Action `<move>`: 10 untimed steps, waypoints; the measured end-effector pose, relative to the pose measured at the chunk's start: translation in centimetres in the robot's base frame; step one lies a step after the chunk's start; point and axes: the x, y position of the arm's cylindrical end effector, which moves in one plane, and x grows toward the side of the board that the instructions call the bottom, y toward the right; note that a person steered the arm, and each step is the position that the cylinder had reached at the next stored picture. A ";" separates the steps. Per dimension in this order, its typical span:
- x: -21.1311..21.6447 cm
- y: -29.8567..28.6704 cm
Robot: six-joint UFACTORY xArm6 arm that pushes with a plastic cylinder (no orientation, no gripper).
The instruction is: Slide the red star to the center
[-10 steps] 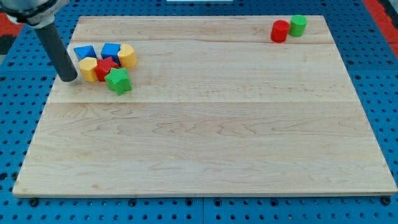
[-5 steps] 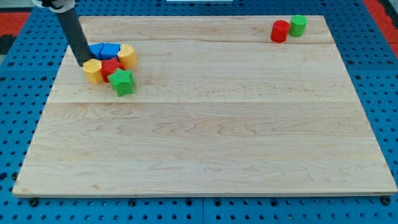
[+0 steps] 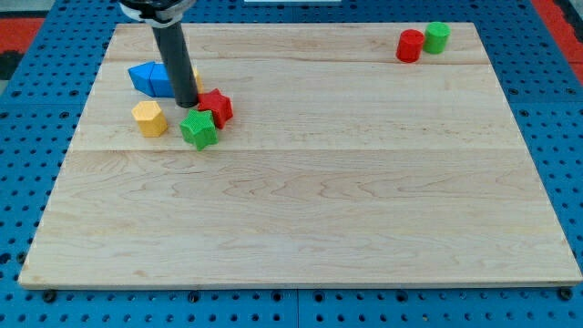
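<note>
Wooden board (image 3: 301,210) on a blue perforated base (image 3: 556,100). Near its top-left corner: blue blocks (image 3: 148,77), a yellow block (image 3: 148,118) and a green star (image 3: 198,129). Top right: a red cylinder (image 3: 410,46) touching a green cylinder (image 3: 437,37).

A pale wooden board (image 3: 310,182) fills most of the view, made of planks joined lengthwise, with seams and fine grain running from the view's left to its right. It lies on a blue perforated table (image 3: 27,182), whose regular holes show on all four sides. At both top corners of the view a red surface (image 3: 23,32) borders the blue. The light is even and soft, with only small shadows on the wood. No walls or windows show.
</note>
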 end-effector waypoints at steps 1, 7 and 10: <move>0.0 0.7; 1.7 5.1; 0.6 10.8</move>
